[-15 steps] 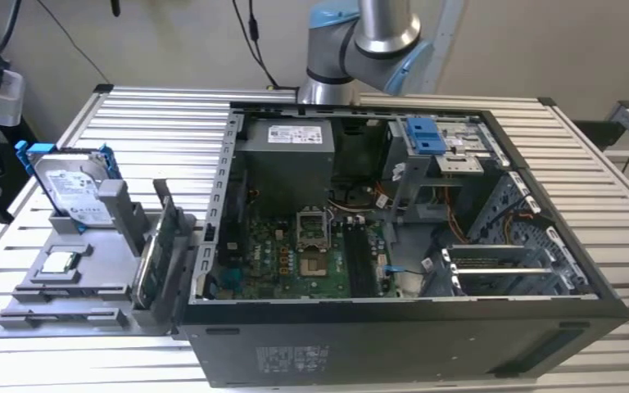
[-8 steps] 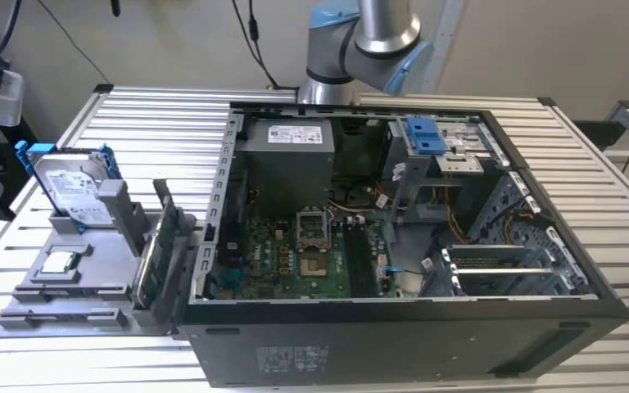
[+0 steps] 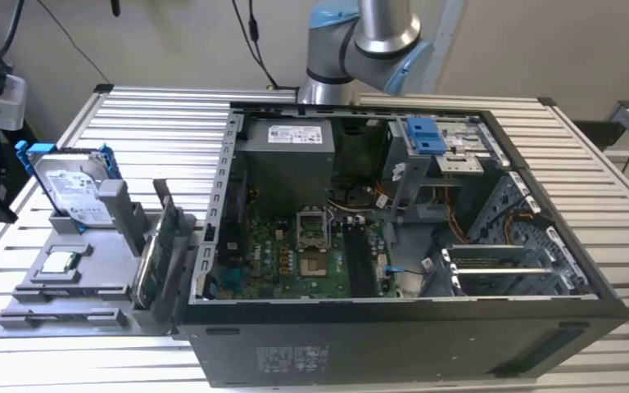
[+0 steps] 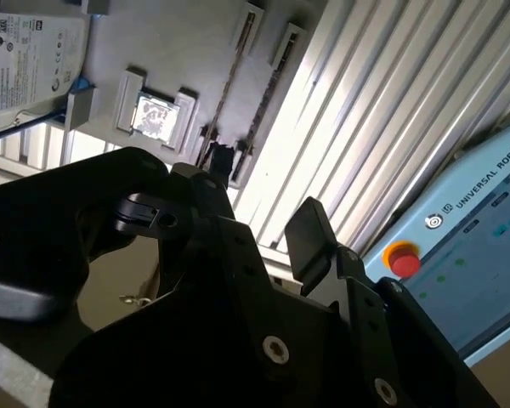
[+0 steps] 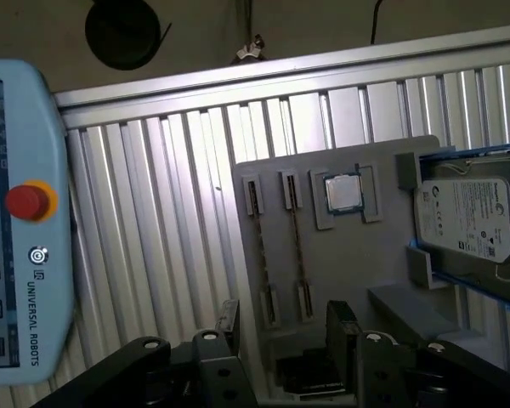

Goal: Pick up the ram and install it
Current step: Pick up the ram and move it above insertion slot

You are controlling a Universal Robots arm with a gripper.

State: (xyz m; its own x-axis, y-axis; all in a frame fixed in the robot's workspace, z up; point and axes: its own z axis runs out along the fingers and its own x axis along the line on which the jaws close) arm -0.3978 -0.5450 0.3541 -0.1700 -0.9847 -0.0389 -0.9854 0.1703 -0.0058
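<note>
Ahead of the gripper, the ram.

Bright, even light in the exterior view; the ribbed silver aluminium table glares at 10 o'clock, the open black computer case shadowed inside.

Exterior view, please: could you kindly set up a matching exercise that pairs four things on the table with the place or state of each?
Things:
1. hard drive
2. processor chip
3. circuit card
4. computer case

Descriptions:
A. lies flat in a recess of the grey holder
B. lies open on the slatted table, board exposed
C. stands between blue brackets
D. stands on edge in the holder, next to the case

Pairs: 1-C, 2-A, 3-D, 4-B
</note>
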